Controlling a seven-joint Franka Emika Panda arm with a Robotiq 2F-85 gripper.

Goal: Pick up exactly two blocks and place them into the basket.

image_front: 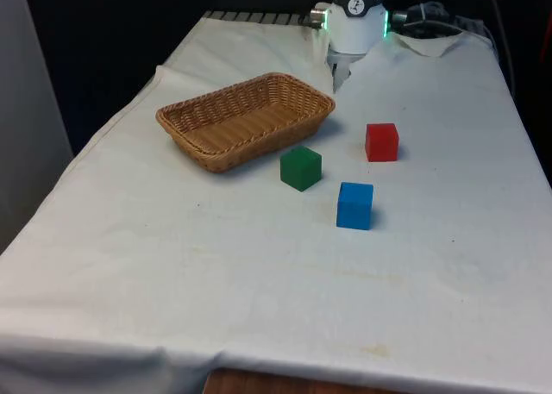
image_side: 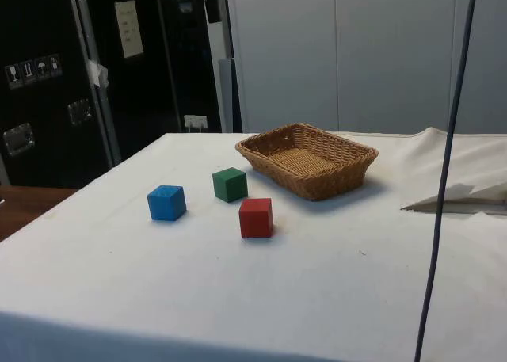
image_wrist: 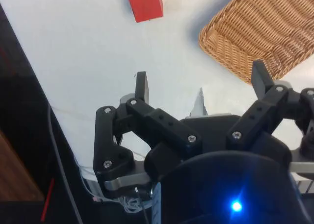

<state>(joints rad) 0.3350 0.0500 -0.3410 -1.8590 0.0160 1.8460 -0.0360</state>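
Two black fingers (image_wrist: 141,85) of the black two-finger gripper (image_wrist: 201,84) stand spread wide apart with nothing between them, hanging over bare white cloth (image_front: 259,265) near the robot's end of the table. Nearest to them is the small red cube-shaped block (image_front: 381,141), which in the front view sits at about 3 o'clock from the oval woven wicker basket (image_front: 185,128). Next out is the green cube-shaped block (image_front: 300,167), just beside the basket's near rim at roughly 5 o'clock from its middle, and the blue cube-shaped block (image_front: 354,205) lies farthest, at 4 o'clock from the green one. All three stand apart on the cloth and the basket looks empty, so the step in hand is judged to be the first pick. Red seems the sensible start: centre above it, square the fingers to two flat faces, descend straight, then close
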